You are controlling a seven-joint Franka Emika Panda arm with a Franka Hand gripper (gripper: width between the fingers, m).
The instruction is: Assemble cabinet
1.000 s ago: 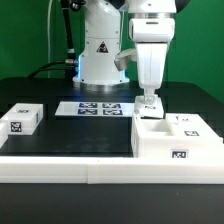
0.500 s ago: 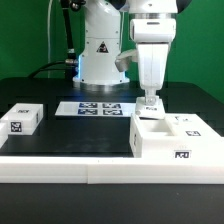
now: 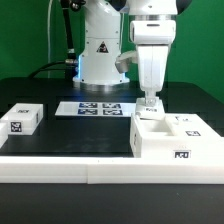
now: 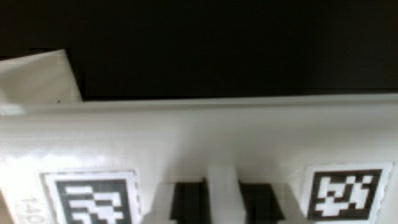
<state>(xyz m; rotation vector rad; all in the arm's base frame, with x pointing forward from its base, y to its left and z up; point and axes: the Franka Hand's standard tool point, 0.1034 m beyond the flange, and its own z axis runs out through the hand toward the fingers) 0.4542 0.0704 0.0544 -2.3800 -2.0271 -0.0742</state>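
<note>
Black table (image 3: 70,135) before a green backdrop. Cabinet (image 3: 178,143) stands directly beneath the claw (image 3: 150,105), whose tips grip a separate white tagged part at its far end; jaws are drawn nearly together. Marker board (image 3: 95,107) lies near the claw, toward the exterior view's left; block (image 3: 22,119) lies well apart, farther that way. Step judged: working a part at the cabinet's top. Next move calls for keeping hold and working the part into the cabinet.

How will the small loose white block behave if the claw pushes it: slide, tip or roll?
The block looks low and flat-sided, so it would probably slide, not roll or tip. It seems rigid plastic, likely light. The black table looks smooth, so it may skid.
</note>
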